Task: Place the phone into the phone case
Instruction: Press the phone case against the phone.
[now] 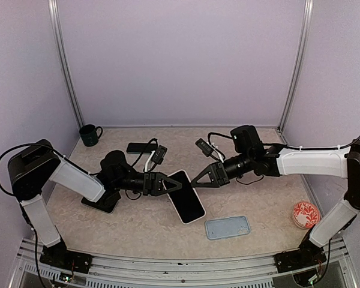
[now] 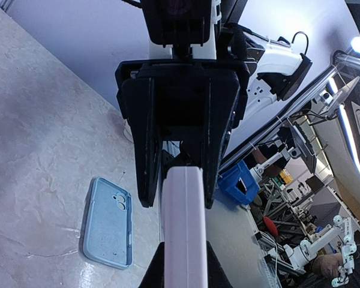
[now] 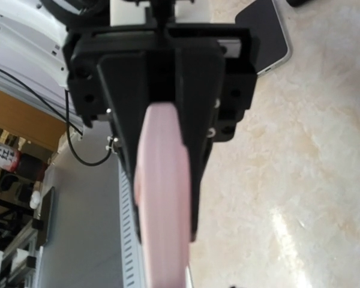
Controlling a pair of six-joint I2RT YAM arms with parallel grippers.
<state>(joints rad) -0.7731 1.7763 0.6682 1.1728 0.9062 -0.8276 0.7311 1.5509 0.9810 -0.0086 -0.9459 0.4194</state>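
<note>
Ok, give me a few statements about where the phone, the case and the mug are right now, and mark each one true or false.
1. The pink phone is held between both arms' jaws. True.
2. The blue phone case is already on the phone. False: it lies apart on the table, empty.
3. A dark green mug stands in the far left corner. True.
4. The red patterned dish sits beside the mug. False: it is near the right arm's base.
</note>
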